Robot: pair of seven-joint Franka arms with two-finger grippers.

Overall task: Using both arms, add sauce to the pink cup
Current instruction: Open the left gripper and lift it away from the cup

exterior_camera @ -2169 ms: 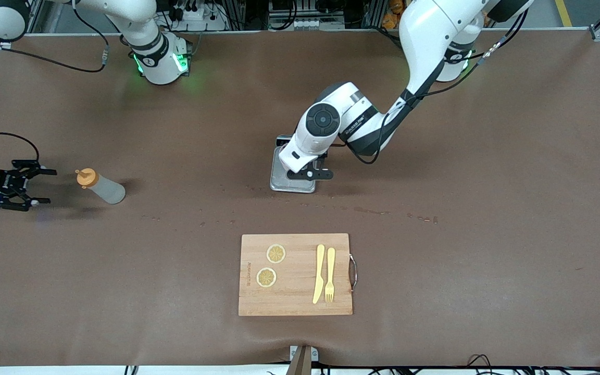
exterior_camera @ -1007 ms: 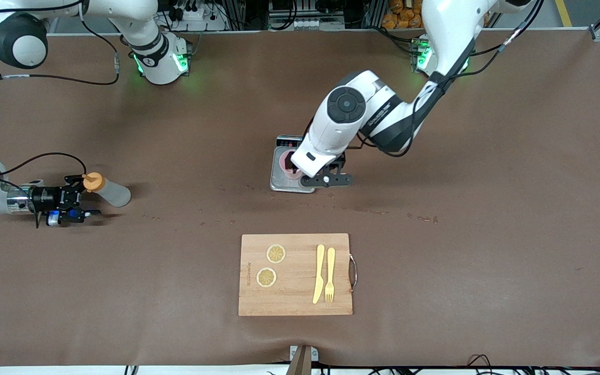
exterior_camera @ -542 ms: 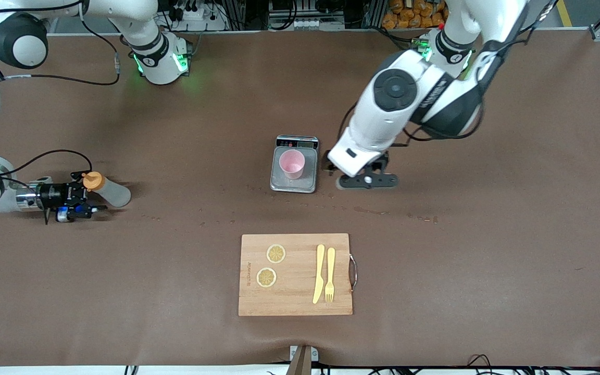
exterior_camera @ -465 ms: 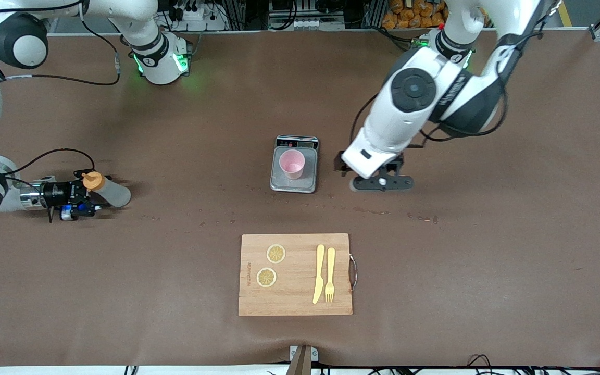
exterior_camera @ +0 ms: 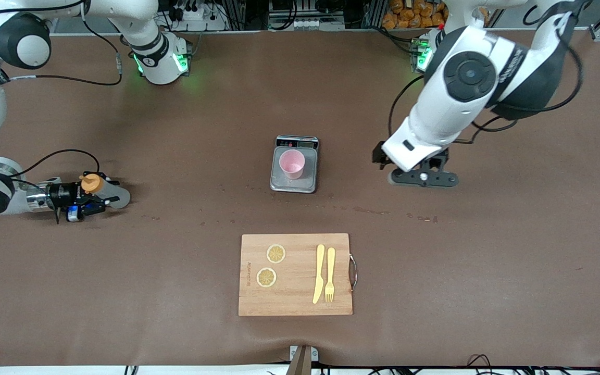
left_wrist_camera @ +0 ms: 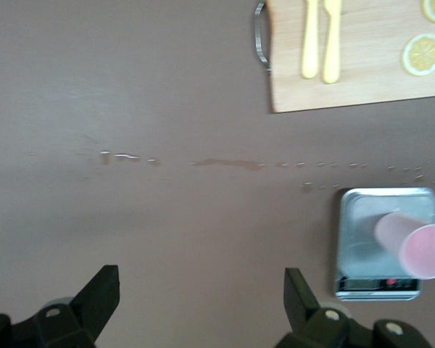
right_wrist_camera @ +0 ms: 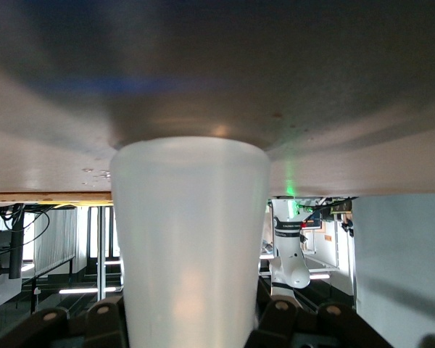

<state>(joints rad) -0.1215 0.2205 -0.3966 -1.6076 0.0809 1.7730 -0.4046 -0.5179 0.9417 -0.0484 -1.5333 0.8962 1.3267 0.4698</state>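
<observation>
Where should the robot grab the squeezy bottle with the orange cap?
Probably around the whitish translucent squeeze bottle's straight round body, below the orange nozzle cap, coming sideways from the right arm's end of the table. It stands upright there, and the right gripper's jaws are already around it.

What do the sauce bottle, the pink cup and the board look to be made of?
Sauce bottle: likely soft plastic, translucent whitish and frosted, letting light through in the right wrist view, with an opaque orange cap. Pink cup: probably matte plastic, plain and even in colour; cannot tell for sure. Board: wood, pale with visible grain, with a metal handle.
</observation>
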